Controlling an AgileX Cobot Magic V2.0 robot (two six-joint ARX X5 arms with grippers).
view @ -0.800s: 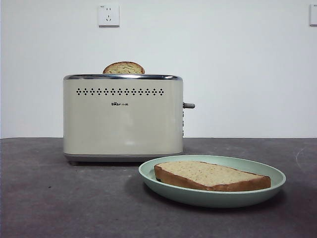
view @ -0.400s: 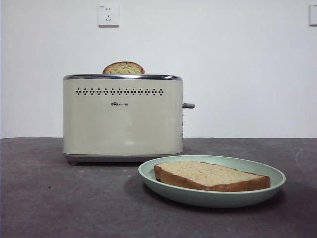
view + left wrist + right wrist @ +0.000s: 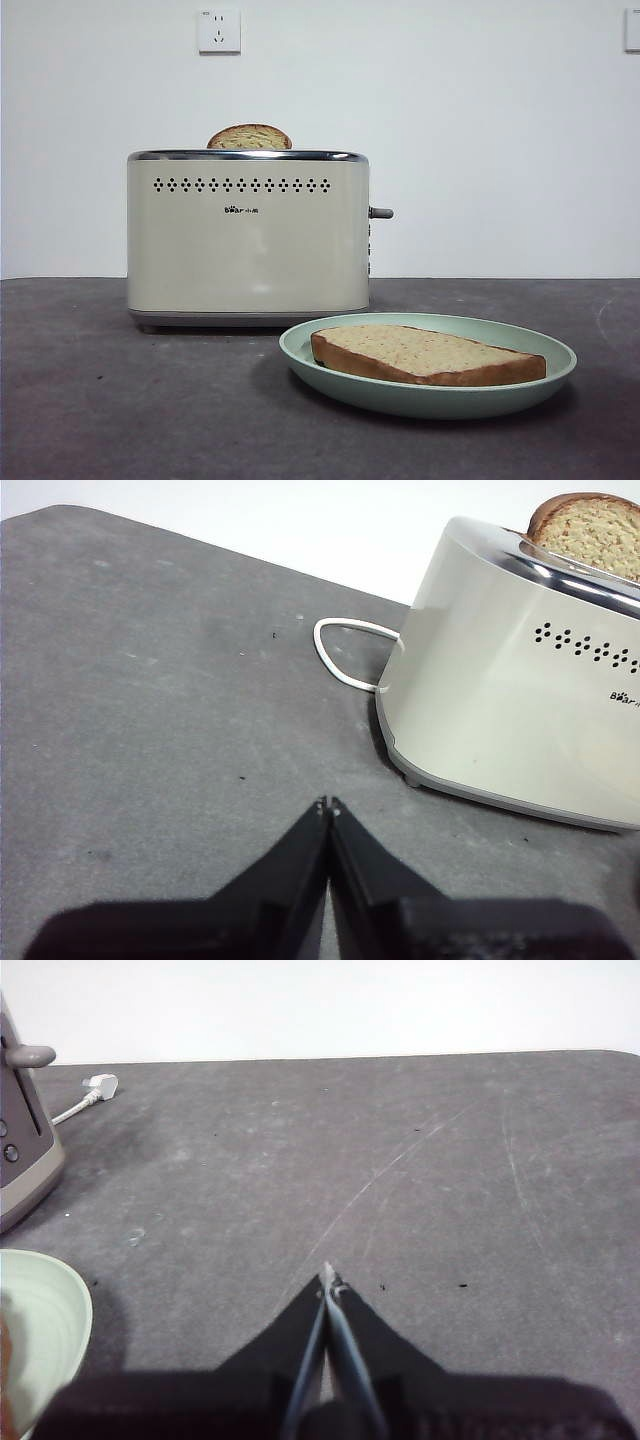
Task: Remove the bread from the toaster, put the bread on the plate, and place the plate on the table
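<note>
bread [image 3: 425,353]: flat on mint plate [image 3: 545,375] | plate: on table [image 3: 120,400], before cream toaster [image 3: 248,235]

Toaster [image 3: 248,240]: tiny dark logo under hole row, starts "Bear", remainder too small to read.

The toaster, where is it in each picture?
Front view: the toaster stands left of middle, behind the plate.
Left wrist view: it fills the right side, its white cord looping beside it.
Right wrist view: only its lever end shows, at the left edge.
Shared landmark: the side lever, seen in the front and right wrist views.
</note>
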